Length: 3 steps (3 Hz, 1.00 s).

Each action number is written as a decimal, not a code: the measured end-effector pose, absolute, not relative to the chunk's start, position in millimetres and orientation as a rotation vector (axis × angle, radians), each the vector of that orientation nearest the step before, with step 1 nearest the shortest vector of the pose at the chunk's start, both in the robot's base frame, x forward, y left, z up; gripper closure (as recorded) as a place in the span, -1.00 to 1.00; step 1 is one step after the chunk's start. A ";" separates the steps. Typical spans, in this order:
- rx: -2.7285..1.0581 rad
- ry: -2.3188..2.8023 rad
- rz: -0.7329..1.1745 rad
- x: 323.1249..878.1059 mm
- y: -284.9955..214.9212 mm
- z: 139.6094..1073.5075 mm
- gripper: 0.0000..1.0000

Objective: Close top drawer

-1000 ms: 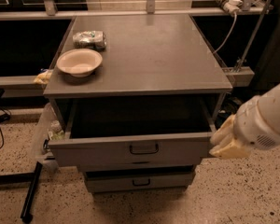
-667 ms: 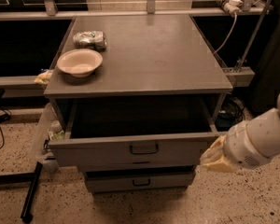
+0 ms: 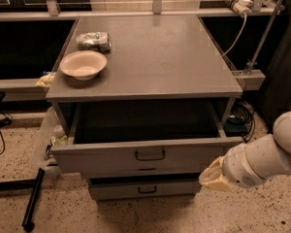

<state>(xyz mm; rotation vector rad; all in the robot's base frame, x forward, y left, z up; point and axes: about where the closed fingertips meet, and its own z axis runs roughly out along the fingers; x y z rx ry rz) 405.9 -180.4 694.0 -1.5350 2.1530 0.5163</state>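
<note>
One drawer, the top drawer (image 3: 102, 155) of the grey metal cabinet, stands pulled well out toward the camera. Its dark inside is open to view under the tabletop (image 3: 174, 57). Its flat front carries a small dark handle (image 3: 150, 155) at the centre. Below it, the front of a lower drawer (image 3: 111, 191) shows, pushed in, with a like handle (image 3: 146, 189).

The pincer (image 3: 214, 175) sits low on the right, at the lower right corner of the top drawer's front and well to the right of the handle. It is a pale yellowish tip on the end of a thick white arm (image 3: 266, 157) that reaches in from the right edge. The pincer is shut; whether it touches the drawer front cannot be told.

On the tabletop, near the left edge, sits a shallow cream bowl (image 3: 83, 64). Just behind it lies a crumpled silvery packet (image 3: 93, 41), close to the bowl. A clear plastic bag (image 3: 47, 135) hangs by the cabinet's left side. A black pole (image 3: 33, 203) slants down to the speckled floor (image 3: 150, 220) at the lower left. At the upper right, a white cable (image 3: 236, 33) runs down from a power strip (image 3: 234, 0) on the rail behind
</note>
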 end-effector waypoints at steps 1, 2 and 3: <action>-1.555 2.127 0.471 406.0 -181.8 692.9 1.00; -1.605 2.061 0.406 410.1 -177.3 686.1 1.00; -1.671 1.932 0.293 434.8 -166.3 675.4 1.00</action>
